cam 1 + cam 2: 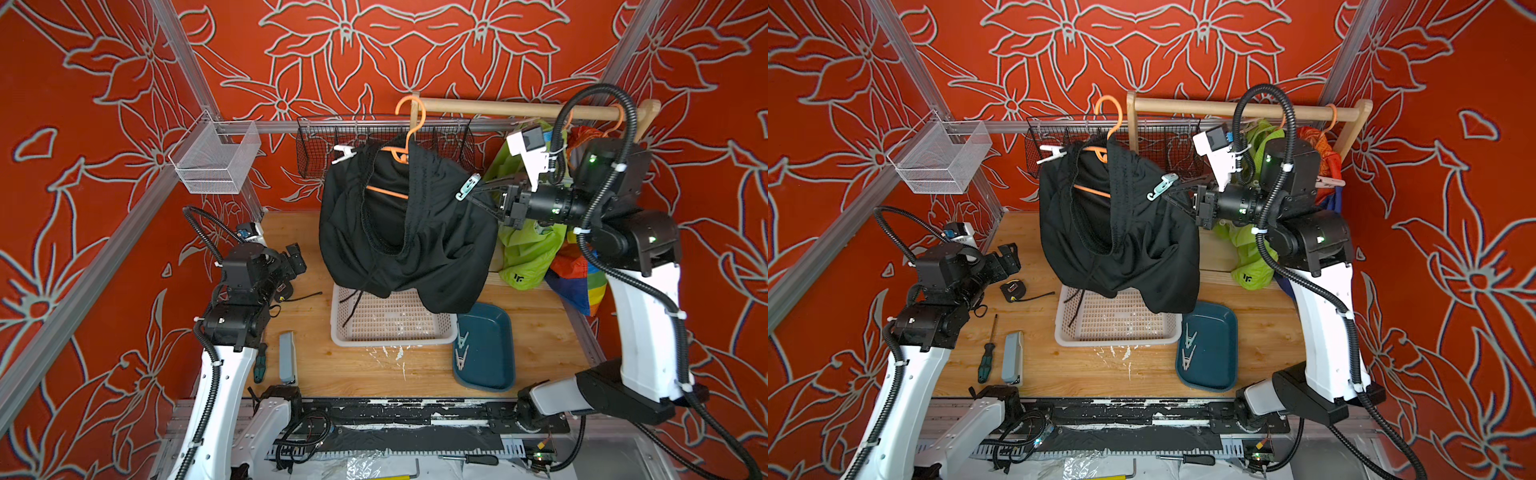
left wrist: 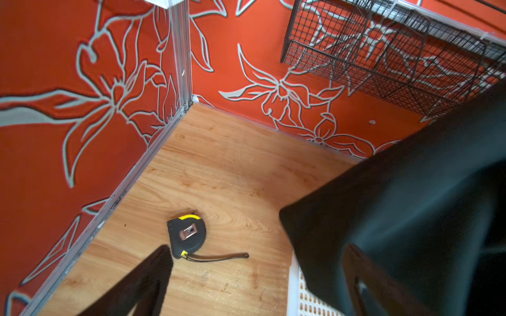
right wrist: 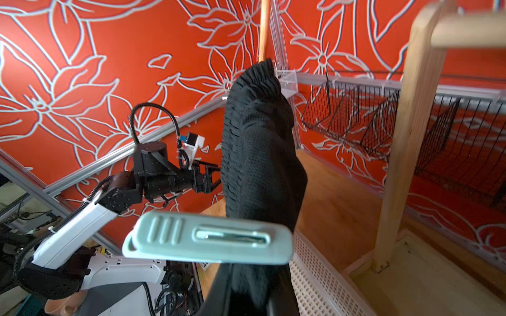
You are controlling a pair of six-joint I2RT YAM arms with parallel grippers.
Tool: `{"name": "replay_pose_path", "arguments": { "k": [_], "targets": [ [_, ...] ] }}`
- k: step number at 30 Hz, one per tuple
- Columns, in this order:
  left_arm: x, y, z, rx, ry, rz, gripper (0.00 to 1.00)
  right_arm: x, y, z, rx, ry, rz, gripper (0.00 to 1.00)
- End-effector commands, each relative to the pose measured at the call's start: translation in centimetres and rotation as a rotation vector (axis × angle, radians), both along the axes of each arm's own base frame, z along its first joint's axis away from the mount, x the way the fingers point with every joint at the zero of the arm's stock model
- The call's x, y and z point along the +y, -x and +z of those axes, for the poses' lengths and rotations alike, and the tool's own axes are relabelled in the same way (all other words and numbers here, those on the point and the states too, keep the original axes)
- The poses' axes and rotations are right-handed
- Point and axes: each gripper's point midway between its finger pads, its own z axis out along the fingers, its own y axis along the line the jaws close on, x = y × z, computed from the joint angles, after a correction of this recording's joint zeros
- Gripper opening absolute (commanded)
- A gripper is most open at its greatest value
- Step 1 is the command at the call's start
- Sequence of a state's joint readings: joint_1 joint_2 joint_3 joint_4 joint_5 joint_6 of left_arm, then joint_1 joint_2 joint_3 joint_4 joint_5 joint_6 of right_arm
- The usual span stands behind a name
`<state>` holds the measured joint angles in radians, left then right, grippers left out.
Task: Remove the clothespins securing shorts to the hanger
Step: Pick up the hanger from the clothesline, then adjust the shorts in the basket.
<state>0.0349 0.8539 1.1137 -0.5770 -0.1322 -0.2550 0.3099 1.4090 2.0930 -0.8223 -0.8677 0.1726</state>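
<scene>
1. Right gripper (image 1: 478, 195). Raised to hanger height and reaching sideways. Its jaws are pressed together across item 2, a hold that suits drawing the peg away from the cloth.

2. Mint clothespin (image 1: 468, 186). Sits between the jaws and crosswise to them, at the near shoulder of item 3. Whether its mouth bites the fabric cannot be told.

3. Black shorts (image 1: 407, 232). Just beyond the fingertips, draped over item 4. The drawstring trails down toward item 8.

4. Orange hanger (image 1: 409, 124). Inside the shorts, past the fingertips, with only its hook and part of its bar showing. What the hook hangs from cannot be told.

5. Pale clothespin (image 1: 344, 153). On the far shoulder of the black shorts, the side away from the right gripper. Judged to be the peg keeping this pair up, and the next one due.

6. Lime green shorts (image 1: 528, 249) and rainbow shorts (image 1: 582, 282). Behind the gripper's wrist, hung under the wooden rail (image 1: 498, 109) and partly hidden by the arm. Judged to be waiting their turn.

7. Teal tray (image 1: 492, 340). On the tabletop below the right gripper. It holds two clothespins (image 1: 461, 349), so it is judged the drop-off for removed pegs.

8. White perforated basket (image 1: 395, 341). Beside the tray and under the black shorts, likely there to catch freed garments.

9. Left gripper (image 2: 256, 249). Farthest away, across the shorts and high over the tabletop. Its fingers are spread wide and hold nothing. A tape measure (image 2: 187, 236) lies under it. Judged parked clear of the work.
</scene>
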Motion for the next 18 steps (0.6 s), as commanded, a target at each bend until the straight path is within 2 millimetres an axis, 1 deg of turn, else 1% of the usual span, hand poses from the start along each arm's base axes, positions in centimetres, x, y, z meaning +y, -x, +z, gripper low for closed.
{"name": "replay_pose_path", "arguments": {
  "k": [1,4,5,6,9,10,11,13,16,18],
  "targets": [
    [-0.1,0.2,-0.7,0.015,0.018,-0.004,0.97,0.8,-0.2,0.9,-0.178,-0.052,0.054,0.0],
    [-0.8,0.2,-0.4,-0.006,0.025,-0.05,0.97,1.4,-2.0,-2.1,-0.189,-0.052,0.038,0.0],
    [-1.1,0.2,-0.3,-0.013,0.027,-0.065,0.97,1.7,-2.7,-3.5,-0.181,-0.043,0.033,0.0],
    [-1.4,0.2,0.0,-0.022,0.028,-0.085,0.97,2.2,-3.2,-4.7,-0.176,-0.035,0.033,0.0],
    [-2.0,0.3,0.9,-0.052,0.031,-0.122,0.97,4.0,-4.3,-7.1,-0.174,-0.02,0.04,0.0],
    [-2.1,0.5,1.2,-0.06,0.03,-0.127,0.97,4.5,-4.6,-7.5,-0.177,-0.019,0.045,0.0],
    [-2.3,0.6,1.5,-0.069,0.03,-0.135,0.97,5.4,-4.7,-7.9,-0.184,-0.015,0.055,0.0],
    [-2.6,0.8,2.1,-0.085,0.029,-0.154,0.97,6.6,-5.0,-8.0,-0.206,-0.02,0.066,0.0],
    [-2.7,1.2,2.6,-0.097,0.028,-0.163,0.97,8.5,-6.0,-7.3,-0.235,-0.047,0.083,0.0],
    [-2.6,1.4,2.8,-0.096,0.02,-0.159,0.97,9.6,-6.9,-6.1,-0.259,-0.067,0.092,0.0]
  ]
}}
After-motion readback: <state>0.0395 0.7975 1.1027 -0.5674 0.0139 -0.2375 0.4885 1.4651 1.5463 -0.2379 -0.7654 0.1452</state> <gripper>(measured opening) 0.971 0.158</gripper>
